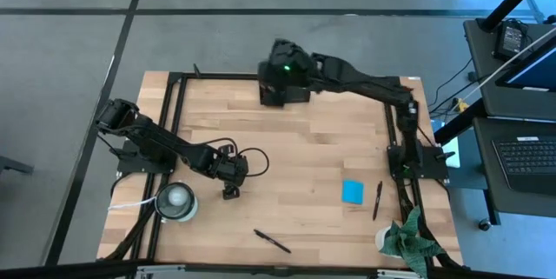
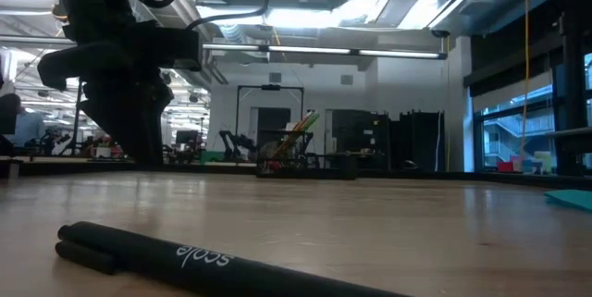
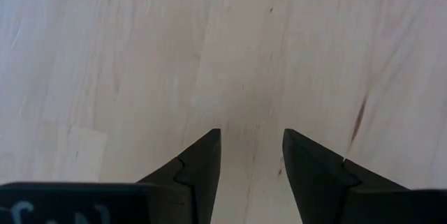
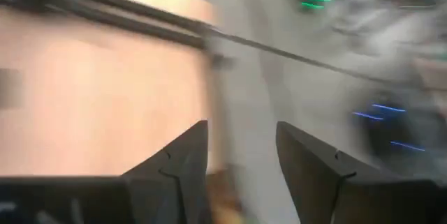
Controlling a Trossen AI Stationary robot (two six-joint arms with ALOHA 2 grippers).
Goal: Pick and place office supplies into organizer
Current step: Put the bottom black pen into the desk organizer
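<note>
My left gripper (image 3: pixel 251 135) is open and points down at bare wood, low over the table's near left part (image 1: pixel 230 185); in the low view its arm is the dark mass at the left (image 2: pixel 129 75). My right gripper (image 4: pixel 241 125) is open and empty, high over the table's far edge (image 1: pixel 282 69), above the black organizer (image 1: pixel 283 95). In the low view the organizer (image 2: pixel 298 162) stands far off with long thin items sticking up from it. A black pen (image 1: pixel 272 241) (image 2: pixel 185 255) lies near the front edge. A blue note pad (image 1: pixel 353 191) and a second black pen (image 1: pixel 378 199) lie flat at the right.
A white round device (image 1: pixel 176 199) sits beside my left arm at the near left. Green cloth (image 1: pixel 408 235) is bunched at the near right corner. A black metal frame (image 1: pixel 178 96) runs along the table's edges. Bare wood lies in the table's middle.
</note>
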